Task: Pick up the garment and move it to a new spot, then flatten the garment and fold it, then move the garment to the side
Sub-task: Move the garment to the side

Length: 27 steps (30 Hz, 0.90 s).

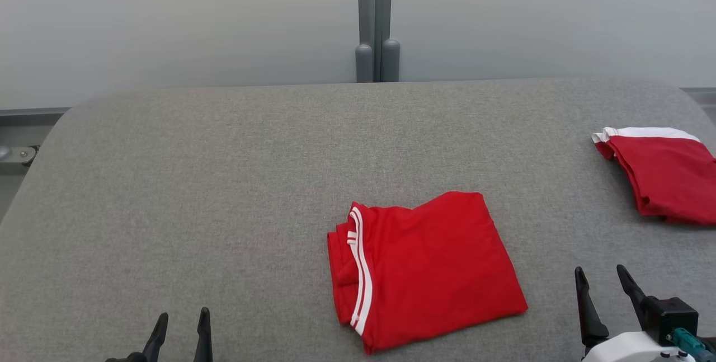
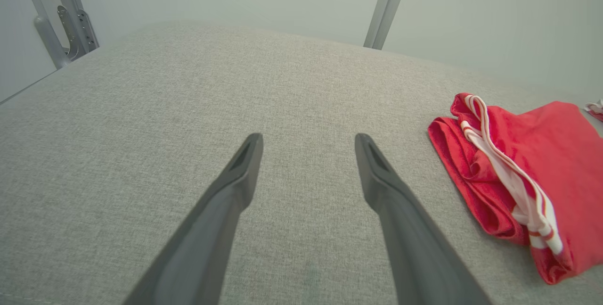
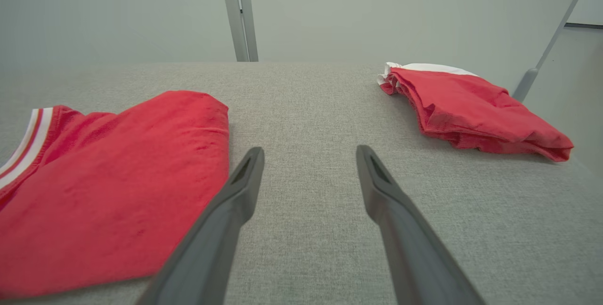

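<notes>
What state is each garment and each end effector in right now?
Centre red garment: folded, lying flat on the grey table, untouched.
Far-right red garment: folded, lying near the table's right edge.
Left end effector: open, empty, clear of the cloth.
Right end effector: open, empty, clear of both garments.

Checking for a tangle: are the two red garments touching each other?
Apart. The head view shows a wide strip of bare grey table between the centre garment and the right-hand garment.
</notes>
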Available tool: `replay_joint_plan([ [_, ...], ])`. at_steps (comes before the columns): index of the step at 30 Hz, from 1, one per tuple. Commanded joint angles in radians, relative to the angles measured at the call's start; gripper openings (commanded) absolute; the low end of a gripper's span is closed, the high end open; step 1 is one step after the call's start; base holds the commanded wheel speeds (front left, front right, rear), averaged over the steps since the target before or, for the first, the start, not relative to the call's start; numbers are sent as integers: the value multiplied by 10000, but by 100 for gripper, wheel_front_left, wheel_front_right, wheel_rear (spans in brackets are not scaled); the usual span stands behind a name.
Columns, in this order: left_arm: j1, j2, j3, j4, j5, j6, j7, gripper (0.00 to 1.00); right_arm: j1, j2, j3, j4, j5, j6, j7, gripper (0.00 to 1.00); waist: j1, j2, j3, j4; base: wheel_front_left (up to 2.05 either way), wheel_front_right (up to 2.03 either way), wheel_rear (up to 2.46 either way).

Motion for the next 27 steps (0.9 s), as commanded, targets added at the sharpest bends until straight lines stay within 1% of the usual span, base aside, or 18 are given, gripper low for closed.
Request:
replay_joint_plan([
  [1, -117, 48, -53, -78, -44, -32, -24, 100, 122, 15, -21, -33, -107, -9, -23, 100, 0, -1, 39, 87, 0, 0, 0],
  [6, -67, 54, -41, -180, -88, -33, -24, 100, -105, -43, 133, -73, -104, -9, -21, 100, 0, -1, 112, 117, 0, 0, 0],
  [8, 7, 35, 37, -249, -120, -33, -24, 100, -218, -53, 261, -66, 162, -9, -21, 100, 0, -1, 122, 94, 0, 0, 0],
  [10, 158, -9, 231, -369, -164, -33, -24, 100, -463, -115, 616, 107, 673, -10, -23, 100, 0, -1, 136, 0, 0, 0, 0],
  [12, 294, -86, 415, -502, -175, -33, -24, 100, -906, -501, 1062, 228, 1076, -17, 143, 100, 0, -1, 141, -94, 0, 0, 0],
  [14, 387, -130, 561, -620, -166, -34, -24, 100, -1446, -831, 1675, 117, 1625, -9, 911, 100, 0, -1, 163, -192, 0, 0, 0],
  [16, 461, -187, 653, -731, -147, -32, -24, 100, -1996, -1242, 2095, -15, 2135, -9, 2142, 100, 0, -1, 215, -253, 0, 0, 0],
  [17, 483, -225, 681, -763, -145, -34, -24, 100, -2258, -1446, 2463, -165, 2383, -6, 2808, 100, 0, -1, 244, -261, 0, 0, 0],
  [19, 495, -297, 675, -798, -137, -34, -24, 100, -2732, -1626, 2729, -301, 3119, -10, 4072, 100, 0, -1, 323, -262, 0, 0, 0],
  [21, 416, -354, 534, -765, -118, -34, -24, 100, -3143, -1928, 3203, -392, 3466, -7, 5236, 100, 0, -1, 422, -193, 0, 0, 0],
  [22, 362, -371, 482, -751, -124, -34, -24, 100, -3338, -1957, 3298, -316, 3635, -10, 5689, 100, 0, -1, 468, -162, 0, 0, 0],
  [24, 221, -383, 391, -728, -163, -34, -24, 100, -3661, -1932, 3451, -63, 3781, -7, 6352, 100, 0, -1, 632, -78, 0, 0, 0],
  [25, 221, -383, 391, -728, -163, -34, -24, 100, -3661, -1932, 3451, -63, 3781, -7, 6352, 100, 0, -1, 632, -78, 0, 0, 0],
  [26, 126, -393, 339, -733, -188, -34, -24, 100, -3820, -1935, 3482, 125, 3719, -7, 6579, 100, 0, -1, 734, -14, 0, 0, 0],
  [27, -29, -411, 214, -736, -220, -33, -24, 100, -4096, -1834, 3450, 593, 3636, -7, 6863, 100, 0, -1, 944, 128, 0, 0, 0],
])
